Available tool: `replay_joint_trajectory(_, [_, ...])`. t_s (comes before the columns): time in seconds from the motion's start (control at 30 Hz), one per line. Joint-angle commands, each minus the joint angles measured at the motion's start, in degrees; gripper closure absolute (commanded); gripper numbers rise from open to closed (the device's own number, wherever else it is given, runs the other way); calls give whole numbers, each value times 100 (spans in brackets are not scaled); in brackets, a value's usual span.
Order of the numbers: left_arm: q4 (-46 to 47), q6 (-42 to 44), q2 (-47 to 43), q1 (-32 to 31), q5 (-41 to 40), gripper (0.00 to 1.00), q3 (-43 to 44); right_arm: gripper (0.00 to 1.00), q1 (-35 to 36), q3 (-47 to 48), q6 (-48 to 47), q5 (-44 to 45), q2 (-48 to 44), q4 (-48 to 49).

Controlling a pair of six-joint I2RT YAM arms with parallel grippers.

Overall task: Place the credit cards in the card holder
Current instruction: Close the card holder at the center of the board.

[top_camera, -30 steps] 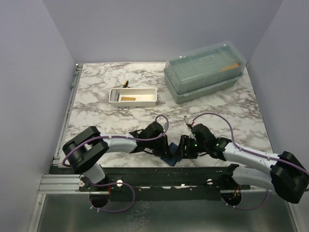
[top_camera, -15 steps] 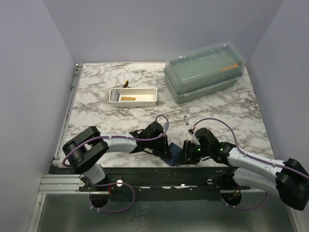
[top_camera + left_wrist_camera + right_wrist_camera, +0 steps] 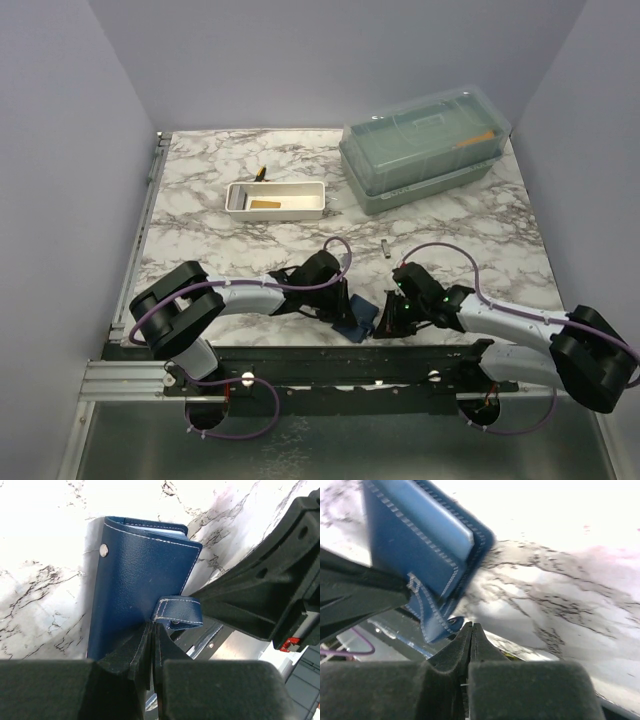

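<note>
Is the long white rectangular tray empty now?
No, a flat orange-tan card lies inside the long white rectangular tray, toward its left end.

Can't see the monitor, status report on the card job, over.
Left gripper shut on card holder edge. Right gripper shut by its strap, grip unclear. One card in white tray. Nothing blocking.

Right fingers (image 3: 456,652) pressed flat together, no gap, tips pointing down. Just off the left tip hangs the snap strap (image 3: 432,615) of the navy card holder (image 3: 405,550), pale-blue pocket face on top, tilted over the marble worktop (image 3: 560,580). Purple cable (image 3: 351,649) bottom left.
</note>
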Motion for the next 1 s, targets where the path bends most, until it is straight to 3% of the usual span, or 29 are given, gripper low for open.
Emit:
replay_joint_trajectory(0.0, [-909,566,71,10,-537,89,149,100,27,606,-163,570,589,-1058])
replay_joint_trajectory(0.2, [-1079,679,157,22,-605,89,226,96,32,1111,-411,1068,662,-1766])
replay_joint_trajectory(0.37, [-1083,675,130,43,-669,89,144,66,28,951,-598,535,79,-1082])
replay_joint_trajectory(0.5, [-1083,635,163,131,-673,90,26,52,27,809,-815,144,19,-207])
replay_joint_trajectory(0.77, [-1091,647,61,237,-672,91,-71,47,35,1361,-1044,363,1054,-95])
replay_joint_trajectory(0.97, [-1149,735,12,294,-697,91,-89,47,28,1413,-812,711,893,-499])
